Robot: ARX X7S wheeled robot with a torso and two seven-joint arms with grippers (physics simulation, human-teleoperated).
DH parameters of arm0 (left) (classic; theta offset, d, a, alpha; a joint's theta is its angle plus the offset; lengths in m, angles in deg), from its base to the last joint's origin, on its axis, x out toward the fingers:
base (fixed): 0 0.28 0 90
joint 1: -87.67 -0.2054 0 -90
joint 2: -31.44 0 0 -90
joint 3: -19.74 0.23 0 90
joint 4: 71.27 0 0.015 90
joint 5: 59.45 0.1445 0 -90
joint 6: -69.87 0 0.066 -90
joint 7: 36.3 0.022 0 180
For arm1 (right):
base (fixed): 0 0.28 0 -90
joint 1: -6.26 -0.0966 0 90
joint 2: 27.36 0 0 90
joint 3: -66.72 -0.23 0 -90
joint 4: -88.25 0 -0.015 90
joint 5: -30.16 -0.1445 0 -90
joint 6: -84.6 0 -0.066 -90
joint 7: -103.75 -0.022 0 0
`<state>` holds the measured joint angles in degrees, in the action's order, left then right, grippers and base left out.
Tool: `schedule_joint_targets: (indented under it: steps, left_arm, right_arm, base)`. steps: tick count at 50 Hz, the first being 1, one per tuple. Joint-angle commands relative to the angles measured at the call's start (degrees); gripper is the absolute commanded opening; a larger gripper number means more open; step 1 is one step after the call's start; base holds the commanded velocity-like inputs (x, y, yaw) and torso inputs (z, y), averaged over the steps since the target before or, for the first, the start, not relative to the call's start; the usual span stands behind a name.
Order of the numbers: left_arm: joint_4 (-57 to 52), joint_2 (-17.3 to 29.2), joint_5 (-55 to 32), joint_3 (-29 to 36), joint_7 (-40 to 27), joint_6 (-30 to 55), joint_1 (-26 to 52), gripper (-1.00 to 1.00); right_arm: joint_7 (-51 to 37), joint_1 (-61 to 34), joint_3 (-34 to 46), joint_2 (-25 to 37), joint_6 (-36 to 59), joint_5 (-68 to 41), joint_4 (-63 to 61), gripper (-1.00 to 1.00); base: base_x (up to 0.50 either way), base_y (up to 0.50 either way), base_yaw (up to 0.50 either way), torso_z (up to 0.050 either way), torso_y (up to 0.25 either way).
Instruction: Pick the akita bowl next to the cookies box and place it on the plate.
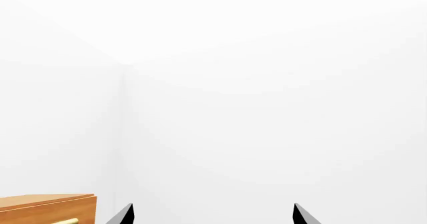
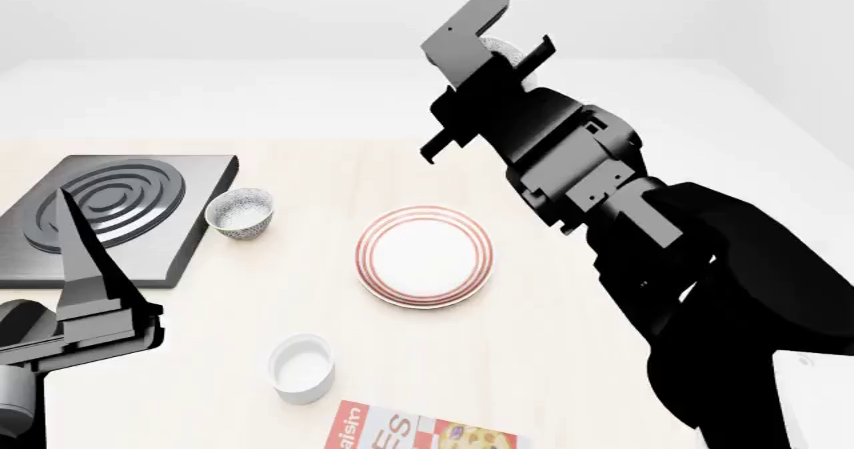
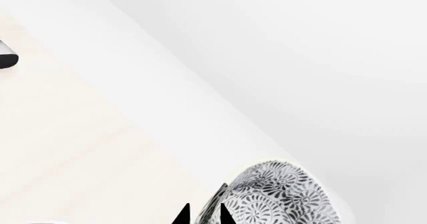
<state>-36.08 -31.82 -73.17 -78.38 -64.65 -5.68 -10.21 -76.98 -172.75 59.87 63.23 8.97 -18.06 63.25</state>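
Holding the akita bowl by its rim, right gripper closed narrow on the wall, 2 dark fingertips showing at the speckled edge. Carrying it high above the table, off toward the far side, with only a sliver of grey pattern peeking between the fingers in the head view. Probably keeping that height to clear everything below on the way over.

Aiming, by judgement, for the plate, lying bare near the table's middle, below and nearer than the bowl. Needing to come back toward the robot and then descend, with the bowl kept level so that it lands base-down inside the red rings.

Leaving the second patterned bowl alone, sitting just beside the dark stove burner at the left, well apart from the cookies box at the near edge. Leaving the plain white cup alone too, between the box and the plate.

Keeping the left gripper out of the way low at the left, spread wide and empty, pointing at blank wall past a wooden cabinet corner.

Risking mainly a tilt or slip from the 1-sided rim pinch during the descent.
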Motion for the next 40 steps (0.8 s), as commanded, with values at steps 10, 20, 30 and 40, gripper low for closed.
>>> schedule_joint_targets:
  steps: [10,20,30,40]
  left_arm:
    - [-0.23,0.41,-0.49,-0.28,-0.55,0.26,0.01,1.0]
    - [-0.26,0.57,-1.09,-1.0,-0.79,-0.02,-0.31,1.0]
    - [-0.7,0.84,-1.07,-0.73,-1.32,1.0,-0.18,1.0]
    - [-0.77,1.01,-1.54,-0.81,-1.02,-0.13,-0.67,1.0]
  right_arm:
    - [6.12,1.16,3.24,-0.58,3.93,-7.46,-1.28,-1.0]
    - [7.43,1.09,3.4,-0.58,5.81,-9.07,-2.49,-1.0]
    - [9.69,1.87,4.05,-0.58,6.51,-9.5,-3.73,-1.0]
    - [10.49,2.78,4.05,-0.58,6.72,-9.57,-5.16,-1.0]
  base:
    - [0.0,0.0,0.0,0.0,0.0]
    - [0.0,0.0,0.0,0.0,0.001]
    - [0.0,0.0,0.0,0.0,0.0]
    - [0.0,0.0,0.0,0.0,0.0]
